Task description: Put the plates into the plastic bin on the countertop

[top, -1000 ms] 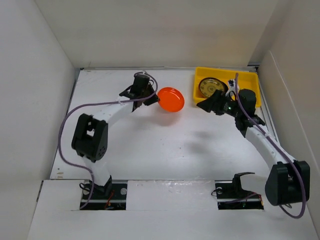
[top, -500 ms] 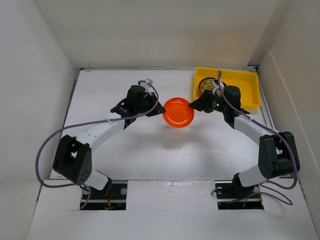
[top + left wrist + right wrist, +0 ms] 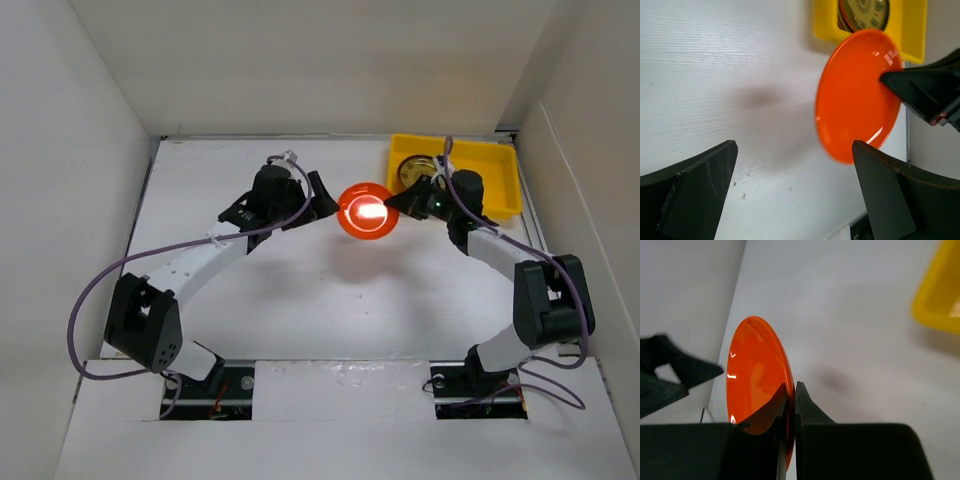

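The white countertop fills the floor of the enclosure, closed in by plain white walls on three sides. Both arms reach up from their bases at the near edge and bend inward, so their wrists face each other over the middle of the far half.

The yellow plastic bin sits in the far right corner of the countertop. In its left end lies a brown-and-gold patterned plate, with the right arm's wrist partly covering it from above.

The orange plate is in the air between the two wrists, just left of the bin and outside it, tilted up on edge with a bright glare on its face. Its shadow falls on the surface below.

The right gripper is clamped on the plate's rim: in the right wrist view the two fingers press together with the orange edge pinched between them. The left gripper stands wide apart just beside the plate's other side. From the left wrist its fingers frame the bottom corners and hold nothing. The plate's lower edge comes close to one finger, and I cannot tell if they touch.
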Robot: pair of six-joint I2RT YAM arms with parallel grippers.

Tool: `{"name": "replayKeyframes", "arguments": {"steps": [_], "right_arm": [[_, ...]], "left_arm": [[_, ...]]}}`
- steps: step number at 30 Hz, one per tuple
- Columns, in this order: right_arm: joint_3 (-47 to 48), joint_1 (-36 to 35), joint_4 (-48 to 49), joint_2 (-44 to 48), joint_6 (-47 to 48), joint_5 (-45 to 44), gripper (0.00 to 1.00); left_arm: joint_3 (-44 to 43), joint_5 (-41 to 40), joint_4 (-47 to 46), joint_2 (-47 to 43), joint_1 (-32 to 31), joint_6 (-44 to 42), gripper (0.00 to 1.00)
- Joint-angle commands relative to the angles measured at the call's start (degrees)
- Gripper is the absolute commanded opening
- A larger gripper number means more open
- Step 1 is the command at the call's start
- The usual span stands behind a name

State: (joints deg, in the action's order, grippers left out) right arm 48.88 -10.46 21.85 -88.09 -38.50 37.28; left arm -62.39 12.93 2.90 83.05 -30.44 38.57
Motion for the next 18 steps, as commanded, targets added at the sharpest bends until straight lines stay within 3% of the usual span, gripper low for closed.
{"name": "replayKeyframes", "arguments": {"steps": [1, 5, 9, 18], "right_arm": [[2.9, 5.7, 0.6, 1.8, -4.2, -14.2, 0.0], [6.7, 13.4, -0.1, -2.6, -6.6, -19.9, 0.0], [14.0, 17.9, -0.1, -10.8, -7.1, -18.5, 0.0], [23.8, 21.0, -2.6, -21.1, -6.6, -17.2, 0.0]], "left_arm": [[-2.7, -12.3, 6.4, -4.1, 0.0, 2.9, 1.0], [2.3, -13.2, 7.7, -9.7, 0.0, 2.9, 1.0], [7.2, -11.2, 8.3, -14.6, 0.0, 2.3, 1.0], [9.5, -14.0, 12.0, -18.7, 0.0, -1.1, 1.0]]}}
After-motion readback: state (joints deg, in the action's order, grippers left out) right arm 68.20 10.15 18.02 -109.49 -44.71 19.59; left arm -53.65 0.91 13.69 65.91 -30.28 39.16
